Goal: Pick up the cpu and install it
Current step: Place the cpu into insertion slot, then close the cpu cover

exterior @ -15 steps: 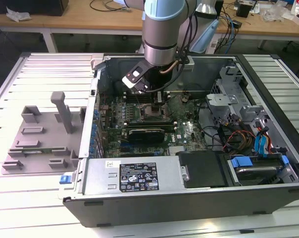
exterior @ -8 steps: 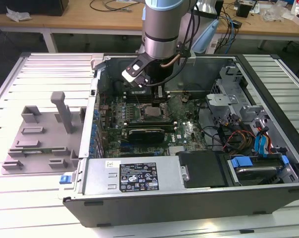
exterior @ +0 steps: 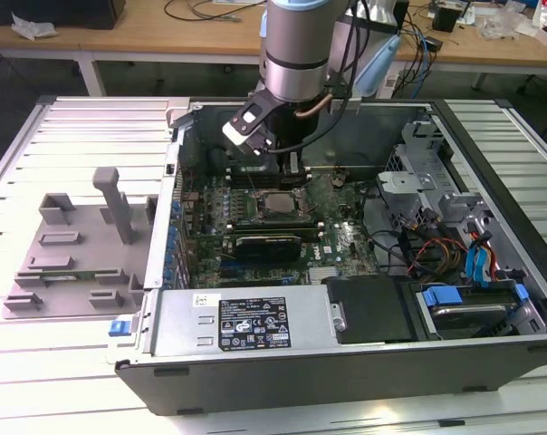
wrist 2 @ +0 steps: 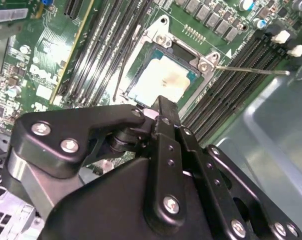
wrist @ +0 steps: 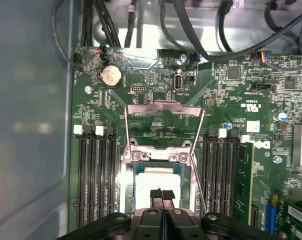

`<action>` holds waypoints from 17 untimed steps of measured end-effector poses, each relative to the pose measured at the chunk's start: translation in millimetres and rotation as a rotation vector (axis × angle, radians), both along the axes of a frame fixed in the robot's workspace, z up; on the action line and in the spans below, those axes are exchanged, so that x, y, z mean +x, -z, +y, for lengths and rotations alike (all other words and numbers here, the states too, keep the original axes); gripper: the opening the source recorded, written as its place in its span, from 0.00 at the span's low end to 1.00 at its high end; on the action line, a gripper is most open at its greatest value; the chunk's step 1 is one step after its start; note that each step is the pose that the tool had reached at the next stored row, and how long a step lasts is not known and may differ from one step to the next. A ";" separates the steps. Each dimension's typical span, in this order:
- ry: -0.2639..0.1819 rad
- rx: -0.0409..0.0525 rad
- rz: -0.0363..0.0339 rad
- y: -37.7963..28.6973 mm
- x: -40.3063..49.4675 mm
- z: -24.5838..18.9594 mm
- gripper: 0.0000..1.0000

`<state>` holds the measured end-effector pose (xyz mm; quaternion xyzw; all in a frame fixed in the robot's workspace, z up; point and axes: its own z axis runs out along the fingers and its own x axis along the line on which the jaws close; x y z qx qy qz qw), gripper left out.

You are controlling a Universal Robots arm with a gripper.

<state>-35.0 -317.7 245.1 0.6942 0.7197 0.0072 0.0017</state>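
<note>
The small flat square cpu [wrist 2: 163, 80] shows a pale silver metal top with a faint tan smudge, the broad circuit board [wrist: 231, 100] is green dotted with silver solder, its long ribbed memory slots [wrist: 96, 175] are black, the jointed gripper [wrist: 161, 194] matte black, and the moulded plastic tray [exterior: 70, 272] plain grey.

small pale silver square cpu [wrist 2: 160, 80], lying flat in the open motherboard socket [wrist 2: 205, 64], top face up

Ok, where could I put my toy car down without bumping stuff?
In the exterior view, the bare slatted table between the grey tray and the near edge is free, and so is the strip beyond that tray. Inside the computer case it is crowded: motherboard, cables, and the hand by the cpu.
</note>
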 end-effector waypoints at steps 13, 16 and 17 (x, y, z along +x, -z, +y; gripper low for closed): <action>0.000 0.0001 0.0000 -8.8 0.0 0.0 0.11; 0.000 0.0001 0.0000 -9.6 0.0 0.0 0.11; 0.000 0.0000 0.0000 -10.1 0.0 0.0 0.11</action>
